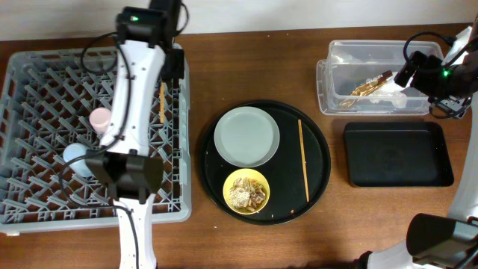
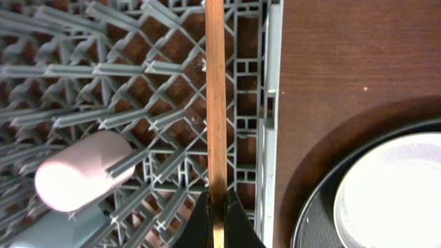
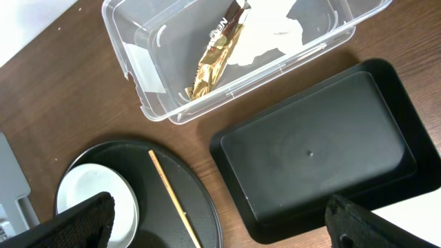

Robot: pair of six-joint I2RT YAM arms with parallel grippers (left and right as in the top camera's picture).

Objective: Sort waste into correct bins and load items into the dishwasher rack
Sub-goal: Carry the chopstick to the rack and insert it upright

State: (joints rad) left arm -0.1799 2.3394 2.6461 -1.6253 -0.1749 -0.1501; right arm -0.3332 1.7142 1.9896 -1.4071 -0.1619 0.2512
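Left end effector (image 2: pixel 217 222) pinches one chopstick (image 2: pixel 216 103) tight over the right edge of the rack (image 2: pixel 272 103), right of the pink cup (image 2: pixel 79 179). Loading seems to be the step in hand; next it needs lowering among the pegs and letting go. Right end effector (image 3: pixel 220 220) gapes wide and empty by the clear tub (image 3: pixel 138 83). A second chopstick (image 1: pixel 303 161) lies on the round tray (image 1: pixel 321 142).

Wooden table (image 1: pixel 299 75), grey rack (image 1: pixel 75 54), round black tray (image 1: pixel 317 164), clear tub (image 1: pixel 325 82), shallow black tray (image 1: pixel 396 153)

Grey plate (image 1: pixel 246 136) near yellow bowl (image 1: pixel 227 191)
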